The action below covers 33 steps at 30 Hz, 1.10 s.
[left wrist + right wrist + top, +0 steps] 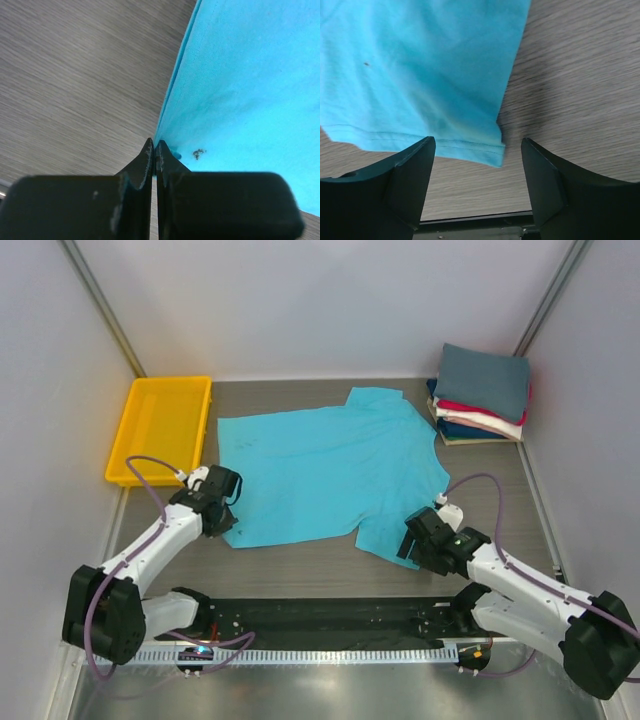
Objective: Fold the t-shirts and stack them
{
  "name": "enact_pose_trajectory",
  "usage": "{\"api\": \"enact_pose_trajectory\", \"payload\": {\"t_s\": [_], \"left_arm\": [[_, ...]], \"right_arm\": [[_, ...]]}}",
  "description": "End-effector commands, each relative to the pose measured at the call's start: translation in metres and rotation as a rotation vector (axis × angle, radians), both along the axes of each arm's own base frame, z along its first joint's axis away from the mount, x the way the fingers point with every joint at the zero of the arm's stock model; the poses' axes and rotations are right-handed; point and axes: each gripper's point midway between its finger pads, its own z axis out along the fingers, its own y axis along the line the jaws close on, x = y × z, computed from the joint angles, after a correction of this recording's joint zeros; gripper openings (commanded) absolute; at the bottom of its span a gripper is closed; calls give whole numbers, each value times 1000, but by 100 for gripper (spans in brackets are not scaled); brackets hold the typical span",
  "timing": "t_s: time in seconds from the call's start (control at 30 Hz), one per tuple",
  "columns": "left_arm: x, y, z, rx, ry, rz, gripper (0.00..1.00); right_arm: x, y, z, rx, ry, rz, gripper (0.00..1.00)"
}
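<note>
A bright turquoise t-shirt (330,470) lies spread flat on the table. My left gripper (230,527) is at its near left corner, jaws closed on the shirt's corner edge (167,135) at the very tips (155,146). My right gripper (408,540) is open and low over the near right sleeve; the sleeve's hem corner (490,150) lies between its spread fingers (415,175), untouched. A folded stack (480,400) stands at the back right: slate-grey (485,378) on top, then red (478,410), cream (495,424) and navy (462,430).
A yellow plastic tray (160,430) sits at the back left, beside the shirt's left edge. A black rail (330,615) runs along the near table edge between the arm bases. White walls close in on both sides.
</note>
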Motion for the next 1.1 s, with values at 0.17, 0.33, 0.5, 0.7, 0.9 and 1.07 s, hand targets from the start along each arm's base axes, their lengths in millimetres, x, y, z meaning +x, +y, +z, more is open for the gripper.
{"api": "enact_pose_trajectory", "payload": {"t_s": [0.17,0.33,0.5,0.7,0.9,1.07], "left_arm": [[0,8,8,-1,-60,45,0],[-2,7,11,-25,-89,54,0],[-4,6,25,-52,-131,64,0],[3,4,52,-86,-193,67,0],[17,4,67,-99,-220,81,0],[34,7,76,-110,-238,99,0]], "right_arm": [[4,0,-6,-46,-19,-23,44],[0,0,-3,-21,-35,-16,4],[3,1,21,32,-94,-41,1],[25,5,85,58,-224,-50,1],[57,11,130,-14,-306,-32,1],[88,15,159,-64,-363,-36,1]]}}
